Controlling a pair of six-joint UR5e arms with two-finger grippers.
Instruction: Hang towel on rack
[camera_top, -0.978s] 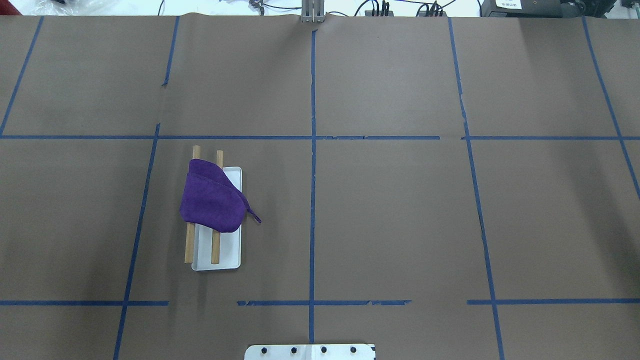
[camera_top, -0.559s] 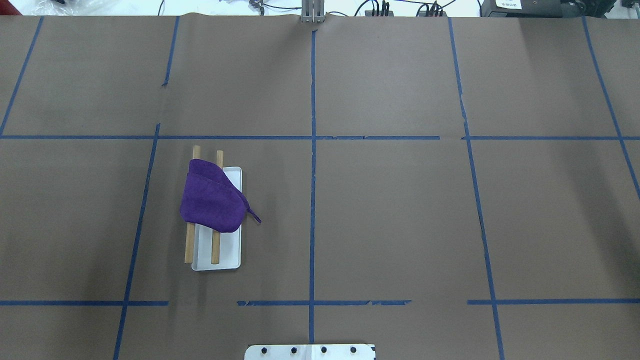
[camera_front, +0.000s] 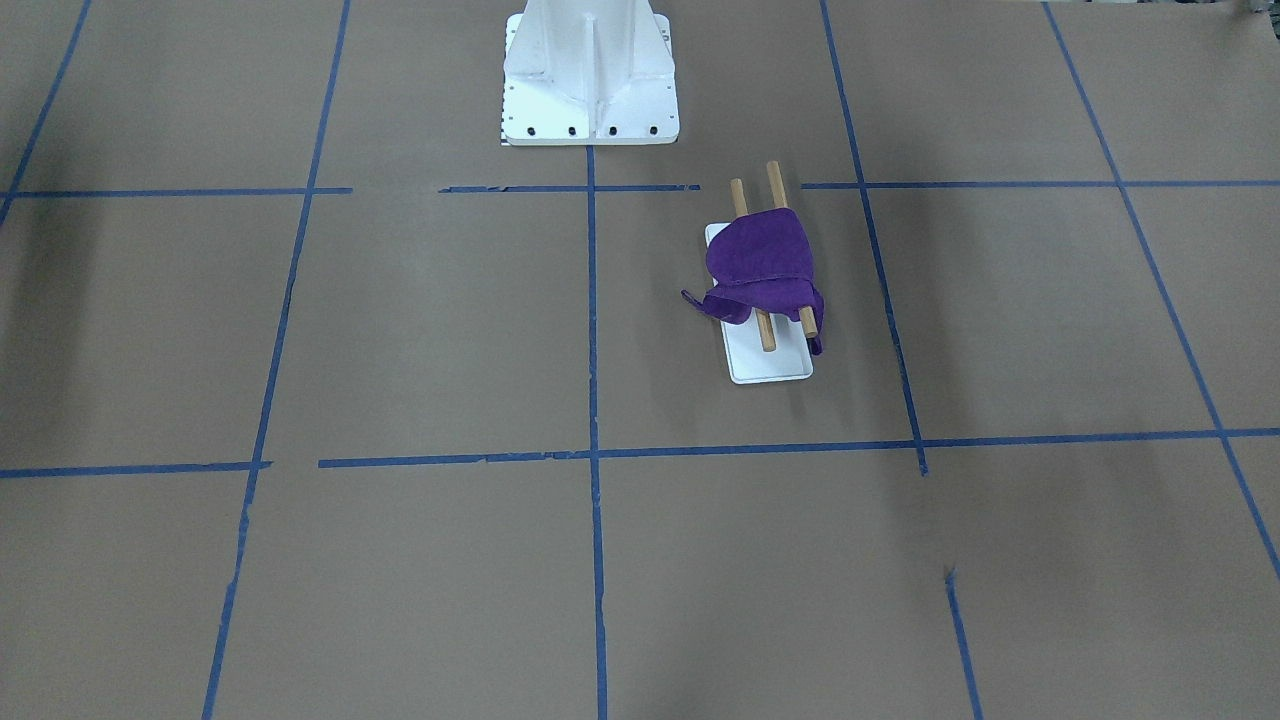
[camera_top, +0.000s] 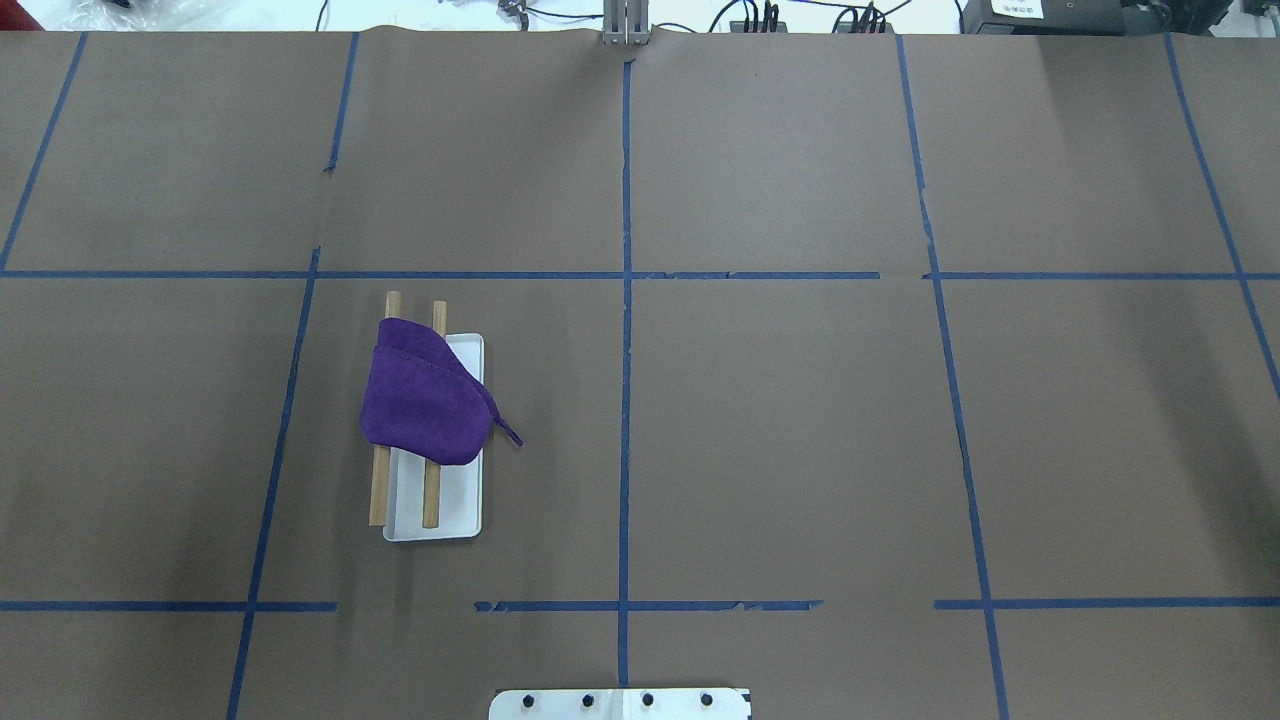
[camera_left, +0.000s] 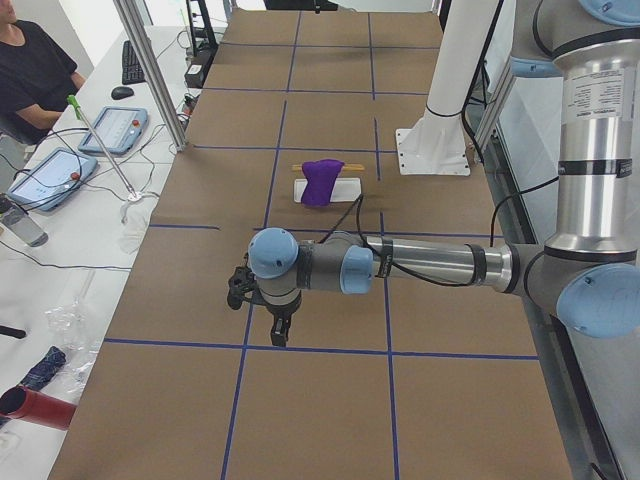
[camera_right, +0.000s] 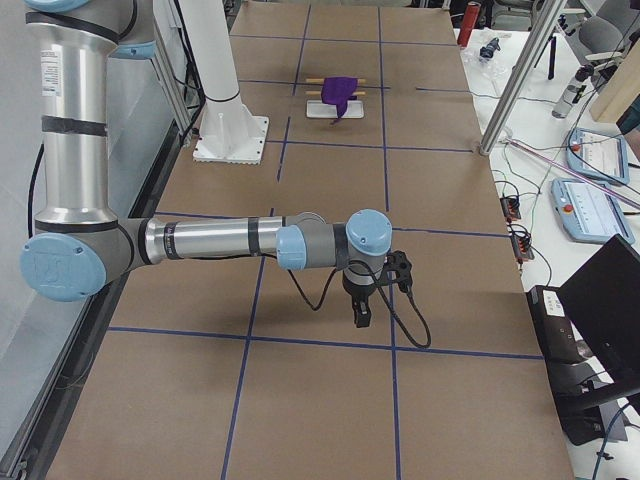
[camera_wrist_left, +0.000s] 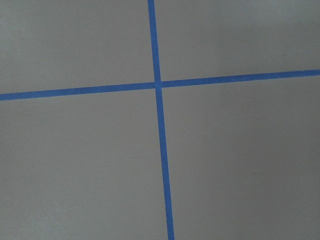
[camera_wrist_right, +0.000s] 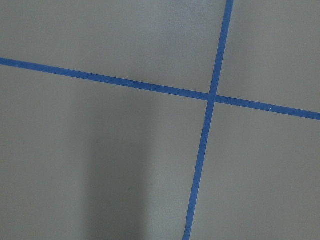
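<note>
Towel (camera_top: 420, 400) status: the purple cloth lies draped across both wooden dowels (camera_top: 431, 500) of the rack (camera_top: 462, 505). In the overhead view it covers their middle and most of the 12 o'clock stretch, and the 6 o'clock ends are bare. One thin corner (camera_top: 508, 432) trails off toward 4 o'clock, past the edge of the white base. The rack stands at roughly 8 o'clock from the central tape crossing of the tabletop (camera_top: 800, 450).

The left claw (camera_left: 280, 328) and right claw (camera_right: 360, 314) appear only in the side views. Each hangs high over bare tabletop, well apart from the rack. Whether either is open or closed cannot be told. Both wrist views show only brown paper and blue tape.

Assessment: hanging appears done, though the cloth sits bunched and lopsided. No further step seems outstanding.
</note>
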